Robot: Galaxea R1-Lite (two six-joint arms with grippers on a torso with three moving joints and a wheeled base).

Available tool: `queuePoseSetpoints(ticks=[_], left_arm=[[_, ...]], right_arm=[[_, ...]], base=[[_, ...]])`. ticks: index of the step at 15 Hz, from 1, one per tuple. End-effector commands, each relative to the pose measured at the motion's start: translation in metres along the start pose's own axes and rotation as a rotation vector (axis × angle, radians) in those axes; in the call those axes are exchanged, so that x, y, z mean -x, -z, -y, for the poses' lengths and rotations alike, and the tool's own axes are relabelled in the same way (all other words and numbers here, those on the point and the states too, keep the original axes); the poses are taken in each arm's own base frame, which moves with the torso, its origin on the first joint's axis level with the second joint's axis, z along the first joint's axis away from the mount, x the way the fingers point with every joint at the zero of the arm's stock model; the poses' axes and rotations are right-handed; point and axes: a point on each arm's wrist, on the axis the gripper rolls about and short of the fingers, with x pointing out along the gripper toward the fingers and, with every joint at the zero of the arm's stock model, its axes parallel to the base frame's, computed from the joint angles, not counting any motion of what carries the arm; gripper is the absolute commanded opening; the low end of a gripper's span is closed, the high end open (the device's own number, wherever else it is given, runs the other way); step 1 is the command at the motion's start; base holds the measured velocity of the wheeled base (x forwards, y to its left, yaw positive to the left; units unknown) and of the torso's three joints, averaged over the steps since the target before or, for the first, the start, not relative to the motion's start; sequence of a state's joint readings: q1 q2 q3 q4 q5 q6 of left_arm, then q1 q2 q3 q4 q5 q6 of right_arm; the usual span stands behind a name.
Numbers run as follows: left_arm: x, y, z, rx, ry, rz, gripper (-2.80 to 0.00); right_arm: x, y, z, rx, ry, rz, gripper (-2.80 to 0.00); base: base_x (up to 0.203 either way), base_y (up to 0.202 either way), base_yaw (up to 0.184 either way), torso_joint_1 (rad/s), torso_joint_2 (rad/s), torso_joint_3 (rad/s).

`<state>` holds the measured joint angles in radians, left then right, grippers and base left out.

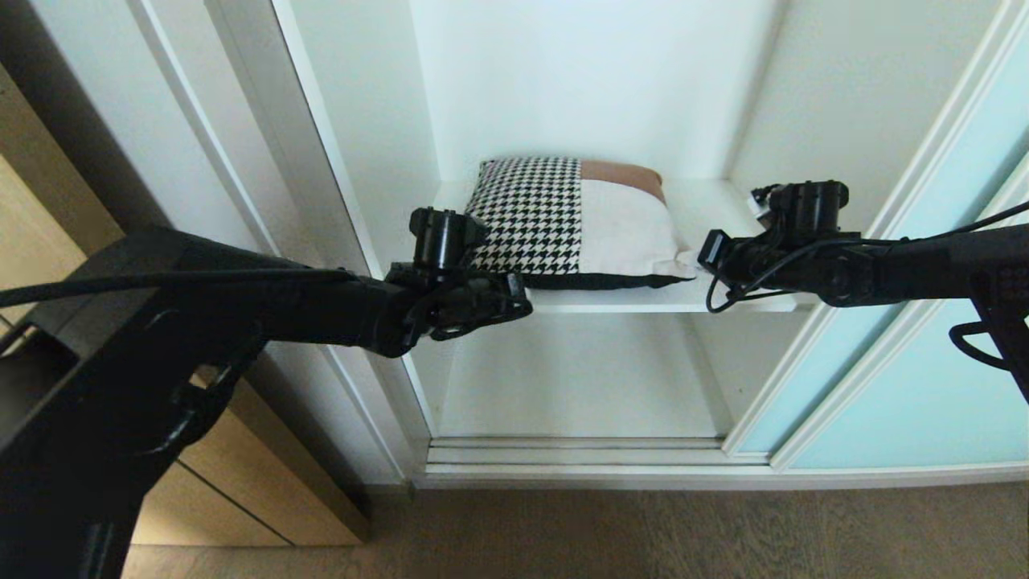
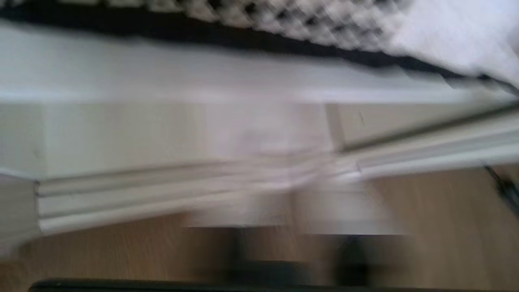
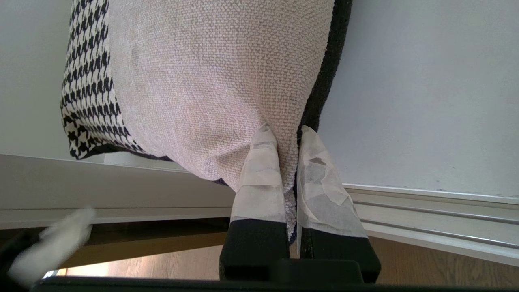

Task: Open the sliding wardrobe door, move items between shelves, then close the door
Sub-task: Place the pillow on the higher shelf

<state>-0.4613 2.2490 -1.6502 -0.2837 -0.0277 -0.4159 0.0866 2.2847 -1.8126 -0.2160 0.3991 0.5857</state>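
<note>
Mid-task, at the item-moving step: sliding wardrobe door of frosted pale aqua glass in a thin white frame (image 1: 924,386) pushed aside at 4 o'clock of the head view, leaving the wardrobe open.

Lying flat on the upper plain white shelf board (image 1: 723,304), just above centre: square cushion, half black-and-white houndstooth, half cream with a rust-brown strip (image 1: 579,225), its black-edged front lying just behind the shelf lip. Below it, at 6 o'clock, a bare lower white shelf (image 1: 579,378).

Right gripper (image 1: 698,261) at 4 o'clock of the cushion, clamped on the cream front corner; seen from the right wrist, white-taped fingers (image 3: 259,178) pinching a fold of the weave between them.

Left gripper (image 1: 514,301) at 8 o'clock of the cushion, under the houndstooth corner and against the shelf front. Its claw is partly open and closing; cannot tell whether any fabric is caught in it: left wrist view too smeared.

Judged next: secure the left corner, then draw the cushion out toward 6 o'clock, level between both arms, and lower it to the other shelf. Risk: cloth slipping from a thin corner pinch.
</note>
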Motion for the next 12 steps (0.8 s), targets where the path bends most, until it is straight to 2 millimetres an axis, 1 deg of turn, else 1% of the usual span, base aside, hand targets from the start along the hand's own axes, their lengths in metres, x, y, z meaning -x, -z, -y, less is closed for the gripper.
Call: queuePoseSetpoints(ticks=[1, 3, 7, 9, 10, 12], left_arm=[[-0.022, 0.012, -0.006, 0.003, -0.016, -0.015, -2.80], [-0.030, 0.017, -0.008, 0.004, -0.023, -0.022, -2.80], [-0.059, 0.023, -0.014, 0.003, -0.081, 0.040, -2.80], [-0.063, 0.022, -0.015, 0.003, -0.091, 0.051, -2.80], [-0.064, 0.022, -0.015, 0.000, -0.090, 0.054, -2.80], [-0.065, 0.024, -0.015, -0.002, -0.087, 0.056, -2.80]], right_arm=[[0.003, -0.003, -0.004, 0.001, -0.008, 0.006, -2.80], [0.004, -0.004, -0.005, 0.003, -0.011, 0.010, -2.80], [0.005, -0.004, -0.005, 0.006, -0.010, 0.011, -2.80], [0.004, -0.004, -0.005, 0.005, -0.010, 0.011, -2.80], [0.003, -0.003, -0.004, 0.004, -0.009, 0.009, 0.00], [0.001, -0.002, -0.002, 0.000, -0.005, 0.005, 0.00]], base=[[0.000, 0.000, 0.000, 0.000, 0.00, 0.000], [0.000, 0.000, 0.000, 0.000, 0.00, 0.000], [0.000, 0.000, 0.000, 0.000, 0.00, 0.000], [0.000, 0.000, 0.000, 0.000, 0.00, 0.000], [0.000, 0.000, 0.000, 0.000, 0.00, 0.000], [0.000, 0.000, 0.000, 0.000, 0.00, 0.000]])
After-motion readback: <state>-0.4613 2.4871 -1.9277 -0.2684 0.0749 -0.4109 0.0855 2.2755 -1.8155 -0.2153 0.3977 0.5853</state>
